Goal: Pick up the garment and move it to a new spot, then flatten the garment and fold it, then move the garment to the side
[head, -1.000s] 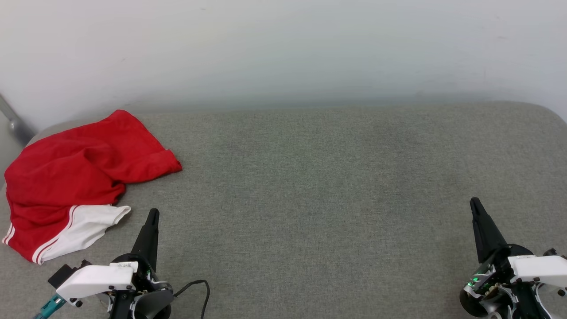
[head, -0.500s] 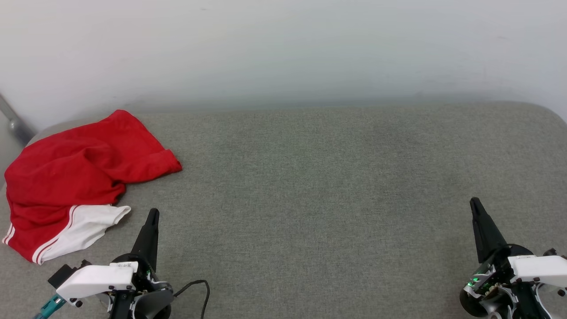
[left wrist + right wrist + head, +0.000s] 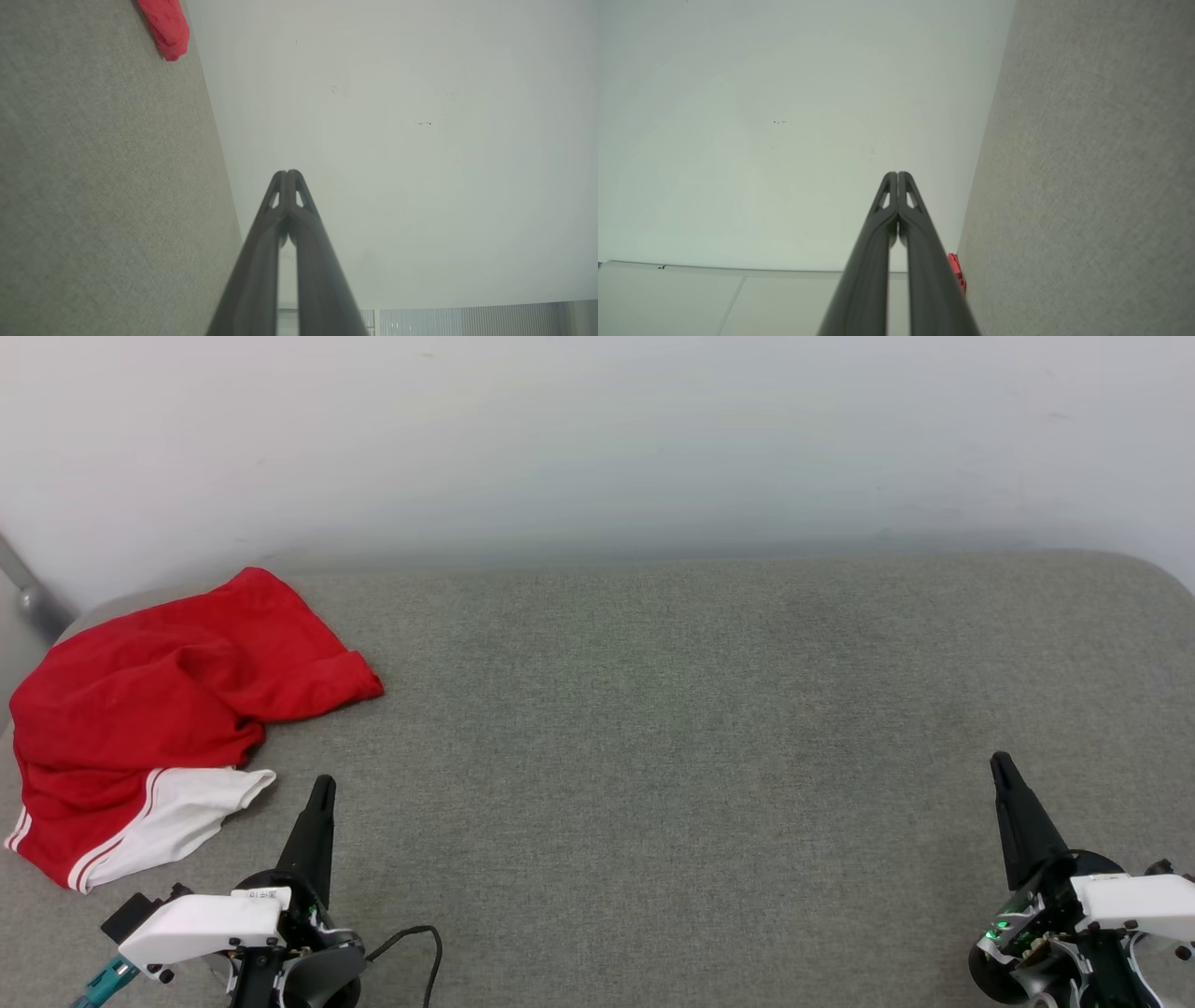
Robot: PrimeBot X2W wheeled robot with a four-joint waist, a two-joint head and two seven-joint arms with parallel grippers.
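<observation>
I had nothing done yet: the shirt (image 3: 159, 709) lay crumpled at the left end of the desk (image 3: 653, 756), untouched. My left claw (image 3: 321, 788) and right claw (image 3: 999, 763) were closed and empty.

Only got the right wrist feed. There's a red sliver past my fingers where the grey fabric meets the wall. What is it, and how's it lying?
Observer: A bright red soft jersey shirt, crumpled in a heap at the left end of the grey fabric surface, not spread flat.
Operator: Any other colour on it?
Observer: A white sleeve panel with red-and-white stripe trim lies at its near edge.
Operator: Left arm touching it?
Observer: No. The left gripper is shut on nothing, apart from the shirt, just right of that white panel.
</observation>
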